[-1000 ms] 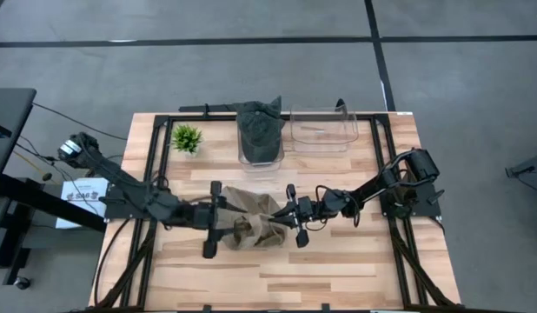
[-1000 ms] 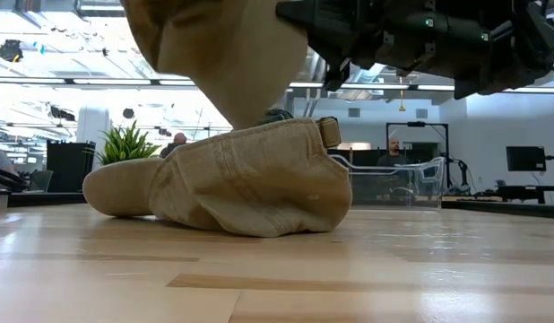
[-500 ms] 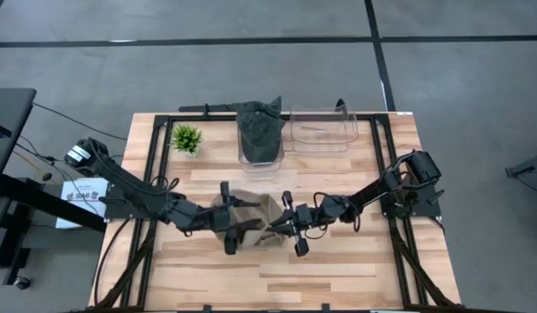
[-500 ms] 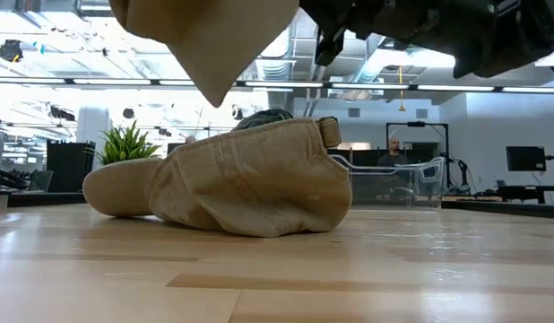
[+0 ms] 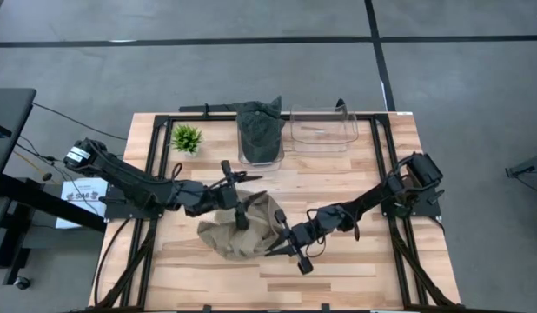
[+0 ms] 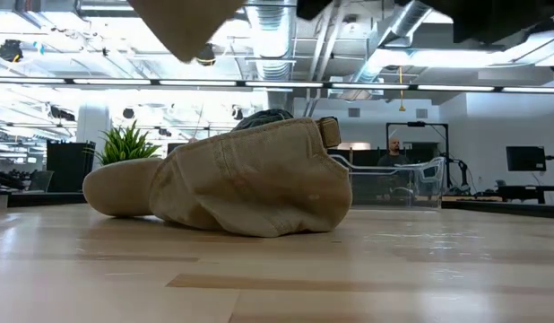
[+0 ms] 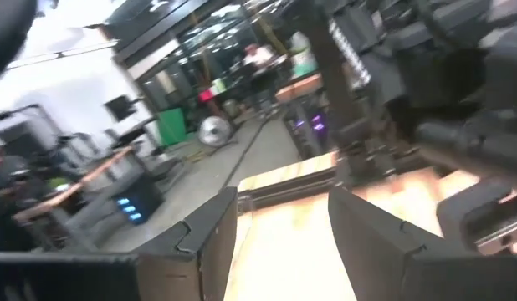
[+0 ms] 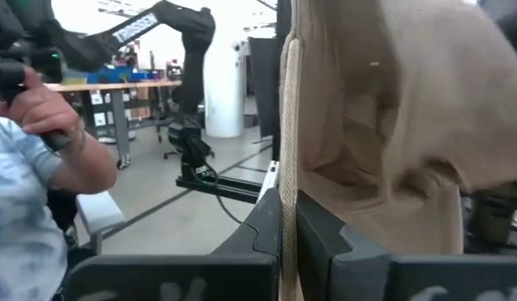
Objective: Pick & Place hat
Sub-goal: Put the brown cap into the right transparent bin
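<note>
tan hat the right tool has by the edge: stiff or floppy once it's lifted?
Probably floppy: the tan hat hangs in folds from the right tool, shut on its edge. Likely light, since that thin pinch carries it. A second tan hat lying on the table slumps the same way.

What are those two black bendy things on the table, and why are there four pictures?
They are two robot arms, filmed by four cameras: one above, one at table height, one on each wrist. The right gripper has its fingers shut on the edge of a tan cloth hat and holds it up. The left gripper, fingers open and empty, is over the table's middle. A second tan cloth hat lies on the wooden table. Further back stand a small green plant, a clear plastic bin of dark hats and an empty clear bin.
</note>
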